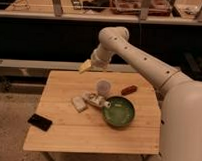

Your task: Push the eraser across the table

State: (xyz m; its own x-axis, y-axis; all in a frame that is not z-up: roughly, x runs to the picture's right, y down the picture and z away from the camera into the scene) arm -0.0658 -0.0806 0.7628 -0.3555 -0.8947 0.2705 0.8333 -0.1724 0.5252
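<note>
The eraser [40, 122], a flat black slab, lies at the left edge of the light wooden table [67, 139], near its front corner and partly over the edge. My gripper [86, 67] hangs above the table's far edge, left of centre, well away from the eraser. The white arm [140, 56] reaches in from the right.
A green bowl [118, 111] sits right of centre. A pale cup [104, 87] stands behind it. A white block [79, 103] and a lying bottle-like item [95, 100] rest mid-table. A reddish-brown oblong piece [128, 89] lies at the far right. Dark shelving stands behind.
</note>
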